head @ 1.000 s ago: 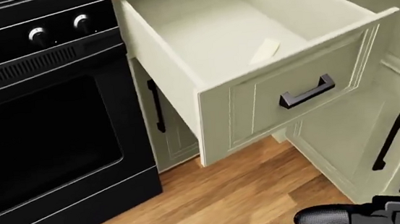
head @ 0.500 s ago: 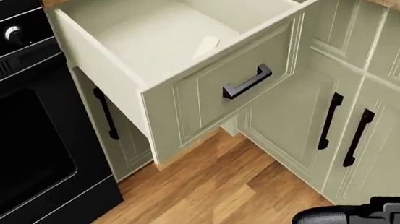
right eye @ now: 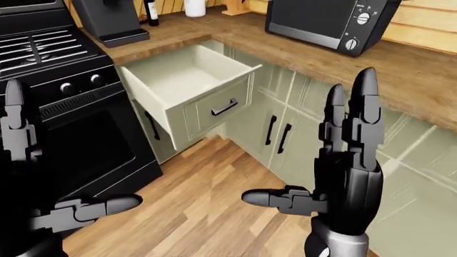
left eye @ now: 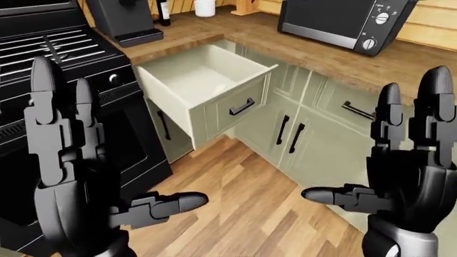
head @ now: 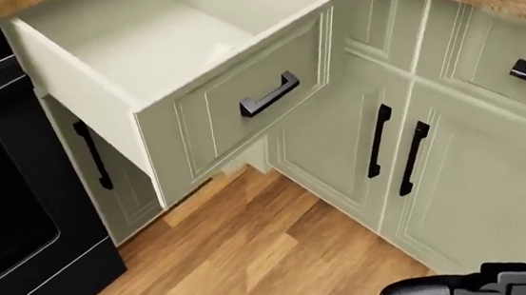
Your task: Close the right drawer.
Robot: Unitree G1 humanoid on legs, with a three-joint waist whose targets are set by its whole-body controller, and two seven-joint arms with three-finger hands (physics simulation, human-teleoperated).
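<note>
Pulled fully out below the wooden tabletop [left eye: 314,56], just right of the black stove [left eye: 64,69]: the left drawer [left eye: 214,88] — pale green, one dark bar handle [head: 269,94], interior looking bare. Left hand [left eye: 75,176] and right hand [right eye: 343,171] raised apart, fingers spread open, gripping nothing. Cut off at the frame's top — microwave [left eye: 343,21], coffee machine [left eye: 125,19]. Two door handles [head: 397,149] side by side on the cabinet doors right of the drawer.
</note>
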